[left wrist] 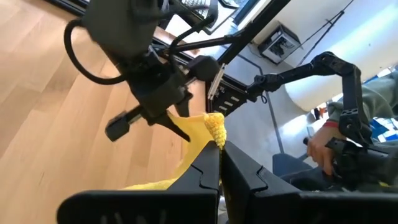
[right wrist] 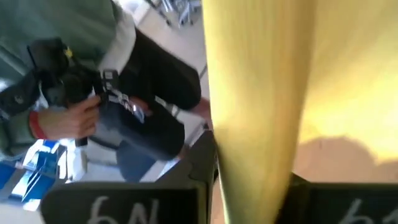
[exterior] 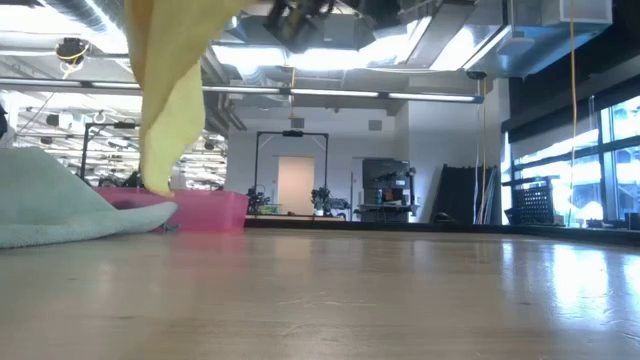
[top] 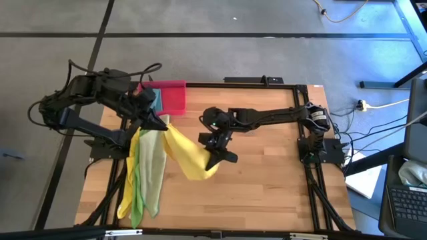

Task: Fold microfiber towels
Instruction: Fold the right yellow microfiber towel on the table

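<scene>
The tabletop (top: pixel 267 180) carries a pile of towels (top: pixel 148 173) on its left side: one yellow, one bright green and one pale green show, teal near the pink tray (top: pixel 175 95). A second yellow towel (top: pixel 187 157) hangs stretched between the hands. The left hand (top: pixel 160 123) is closed on one corner. The right hand (top: pixel 223 155) is narrow around the other edge. If that grip is shallow, the cloth may slip and fall.

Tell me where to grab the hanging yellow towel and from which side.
Grip the yellow towel at its free lower corner near the right gripper, coming in from the right. The left gripper already pinches one top corner, so the cloth drapes between the arms; the opposite corner would likely spread it flat.
</scene>
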Robot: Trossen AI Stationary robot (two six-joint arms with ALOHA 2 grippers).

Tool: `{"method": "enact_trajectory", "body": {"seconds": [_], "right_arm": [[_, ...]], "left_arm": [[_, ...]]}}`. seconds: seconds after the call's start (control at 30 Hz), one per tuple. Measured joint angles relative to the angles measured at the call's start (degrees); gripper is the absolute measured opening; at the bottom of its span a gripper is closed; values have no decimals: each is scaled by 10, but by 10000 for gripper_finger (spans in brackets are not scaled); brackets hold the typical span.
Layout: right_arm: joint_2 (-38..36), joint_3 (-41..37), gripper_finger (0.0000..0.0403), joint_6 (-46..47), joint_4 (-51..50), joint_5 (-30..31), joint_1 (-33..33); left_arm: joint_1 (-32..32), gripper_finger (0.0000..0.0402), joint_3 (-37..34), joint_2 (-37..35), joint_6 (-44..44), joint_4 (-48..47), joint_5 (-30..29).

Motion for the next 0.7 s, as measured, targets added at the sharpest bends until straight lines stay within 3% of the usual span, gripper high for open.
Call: {"method": "enact_trajectory", "body": {"seconds": [0.23, 0.7], "right_arm": [[-1, 0, 39, -104, -117, 32, 0], [-26, 0, 7, -120, -114, 84, -21]], "left_arm": [[0, 0, 0, -1, -1, -25, 0], [0, 0, 0, 1, 0, -55, -16]]}}
